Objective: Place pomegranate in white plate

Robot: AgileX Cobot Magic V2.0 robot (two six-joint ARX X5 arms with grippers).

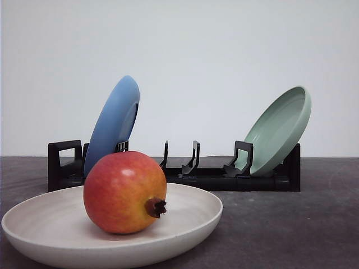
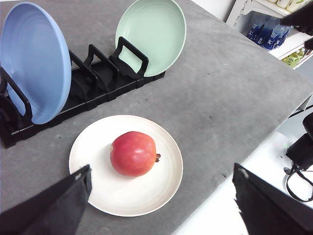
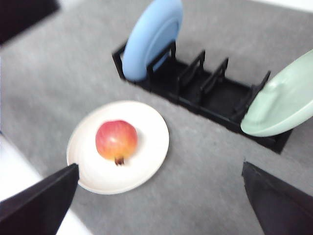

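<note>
The pomegranate (image 1: 125,192), red fading to orange-yellow, rests inside the white plate (image 1: 39,224) at the table's front, its dark calyx pointing right. From the left wrist, the pomegranate (image 2: 133,153) lies in the middle of the white plate (image 2: 98,142). My left gripper (image 2: 161,210) hovers above it, open, its black fingers (image 2: 54,208) spread wide and holding nothing. In the blurred right wrist view, the pomegranate (image 3: 116,140) sits on the white plate (image 3: 146,122). My right gripper (image 3: 159,205) is also high above, open and empty.
Behind the plate stands a black dish rack (image 1: 213,174) with a blue plate (image 1: 115,120) leaning in its left end and a pale green plate (image 1: 280,129) in its right end. The grey table's edge (image 2: 215,196) runs close beside the white plate.
</note>
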